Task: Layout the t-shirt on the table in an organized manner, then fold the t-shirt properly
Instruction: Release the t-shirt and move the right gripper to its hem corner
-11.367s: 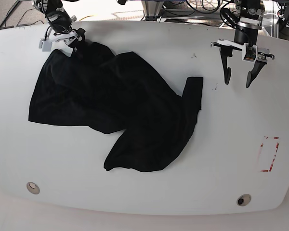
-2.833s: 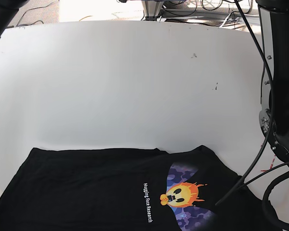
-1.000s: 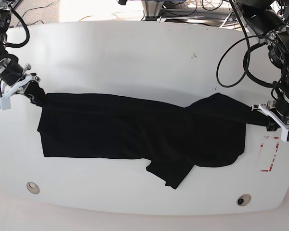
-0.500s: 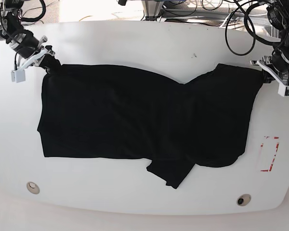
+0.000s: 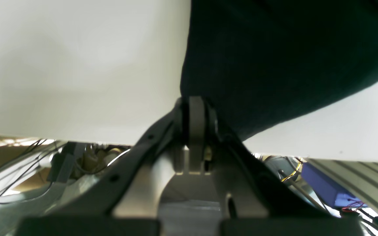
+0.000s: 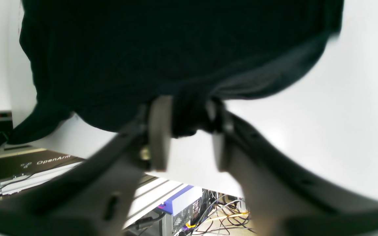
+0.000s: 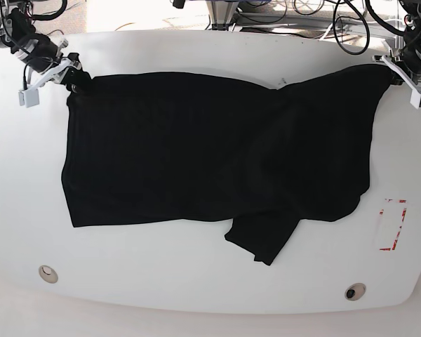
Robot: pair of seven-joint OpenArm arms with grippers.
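Your t-shirt (image 7: pixel 217 154) lies spread across the table (image 7: pixel 196 281), one sleeve poking toward the near edge. Left gripper (image 5: pixel 195 108) pinches its corner tight. Right gripper (image 6: pixel 185 131) stands partly parted, cloth between the fingers.

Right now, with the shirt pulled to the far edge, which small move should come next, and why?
Probably open the left gripper too: it is clamped on the t-shirt, which lies stretched on the table, while the right gripper stands parted around its corner.
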